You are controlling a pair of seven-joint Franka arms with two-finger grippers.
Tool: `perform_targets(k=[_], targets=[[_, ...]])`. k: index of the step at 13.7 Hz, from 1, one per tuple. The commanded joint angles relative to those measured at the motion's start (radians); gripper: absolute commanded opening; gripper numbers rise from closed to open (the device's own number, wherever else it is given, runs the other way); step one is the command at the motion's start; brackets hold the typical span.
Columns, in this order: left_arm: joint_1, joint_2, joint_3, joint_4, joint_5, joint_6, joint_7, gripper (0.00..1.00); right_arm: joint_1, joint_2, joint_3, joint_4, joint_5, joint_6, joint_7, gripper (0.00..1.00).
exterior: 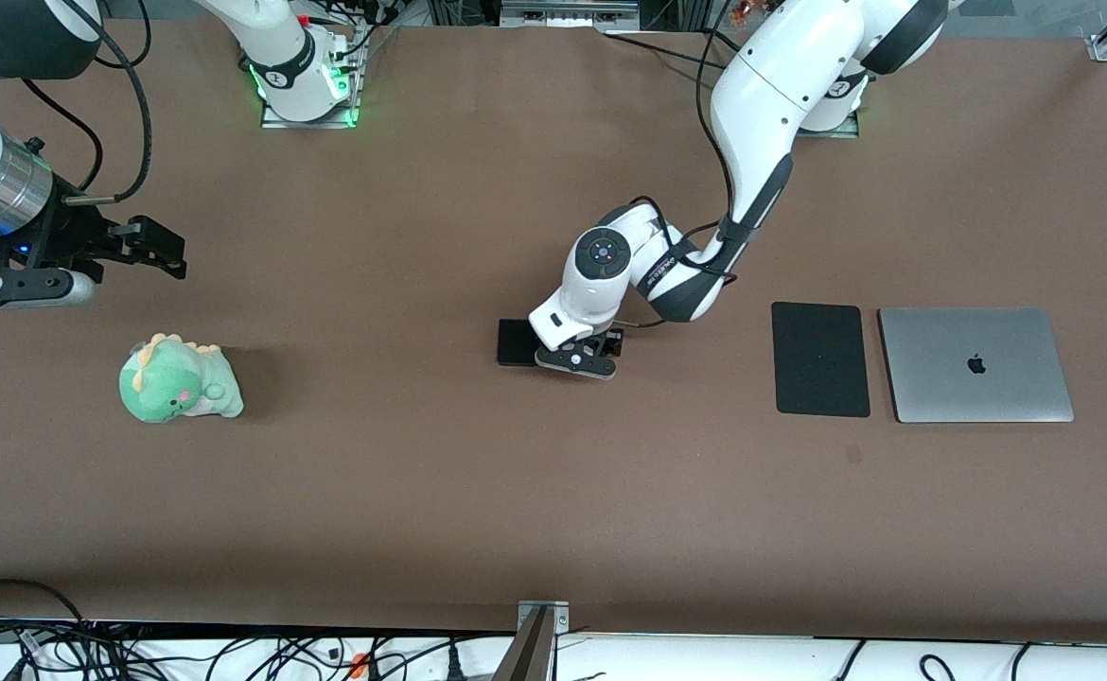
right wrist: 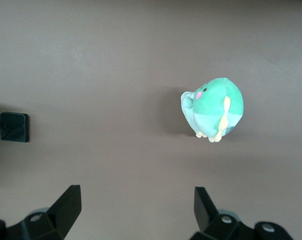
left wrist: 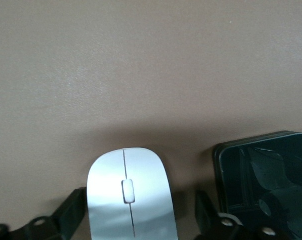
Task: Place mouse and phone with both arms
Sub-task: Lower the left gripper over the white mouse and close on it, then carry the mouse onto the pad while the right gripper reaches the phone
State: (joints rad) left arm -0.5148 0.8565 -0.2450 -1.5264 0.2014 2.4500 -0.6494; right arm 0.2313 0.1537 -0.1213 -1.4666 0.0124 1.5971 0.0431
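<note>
The left gripper (exterior: 580,362) sits low over the middle of the brown worktop (exterior: 421,492), just right of centre in the front frame, its arm reaching down from the base at the upper right. In the left wrist view the mouse (left wrist: 130,197) lies at the bottom centre of the frame, between the two black fingers (left wrist: 71,215) of that gripper, which stand spread wide on either side with a gap of worktop showing along each flank of the mouse; no pad touches it. The mouse cannot be seen in the front view, where the gripper covers it. The phone (exterior: 514,341) lies flat just beside the mouse, toward the right arm's end of the worktop; its black slab fills the lower right corner of the left wrist frame (left wrist: 263,187), apart from the mouse.

The right gripper (exterior: 151,248) waits at the left edge of the front frame, above the worktop, its fingers (right wrist: 66,207) set wide with nothing between them. A green plush dinosaur (exterior: 178,380) lies below it in that frame. At the right, a black mouse pad (exterior: 819,358) lies just beside a closed grey laptop (exterior: 975,364).
</note>
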Motion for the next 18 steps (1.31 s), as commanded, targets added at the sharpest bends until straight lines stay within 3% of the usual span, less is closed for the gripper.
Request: perform_targets(k=[1,2,5,9,11,14,18], targets=[[-0.011,-0.049,0.015,-0.034,0.032,-0.031,-0.024,0.14,0.002,0.004,0.002,0.000,-0.017,-0.012,-0.003,1.00],[-0.011,-0.056,0.015,-0.028,0.032,-0.067,-0.022,0.08,0.005,0.013,0.002,-0.001,-0.018,-0.014,-0.003,1.00],[0.018,-0.115,0.016,-0.018,0.036,-0.210,0.013,0.10,0.020,0.032,0.002,-0.001,-0.020,-0.017,-0.003,1.00],[0.113,-0.198,0.015,0.066,0.033,-0.524,0.036,0.25,0.063,0.044,0.002,-0.001,-0.018,-0.031,-0.002,1.00],[0.185,-0.230,0.027,0.092,0.035,-0.664,0.045,0.27,0.089,0.055,0.002,-0.001,-0.018,-0.031,-0.003,1.00],[0.347,-0.257,0.018,0.078,0.033,-0.687,0.139,0.29,0.117,0.093,0.002,-0.001,-0.017,-0.031,0.014,1.00],[0.464,-0.246,0.018,0.065,0.024,-0.686,0.327,0.30,0.155,0.155,0.002,0.000,-0.003,0.021,0.071,1.00]])
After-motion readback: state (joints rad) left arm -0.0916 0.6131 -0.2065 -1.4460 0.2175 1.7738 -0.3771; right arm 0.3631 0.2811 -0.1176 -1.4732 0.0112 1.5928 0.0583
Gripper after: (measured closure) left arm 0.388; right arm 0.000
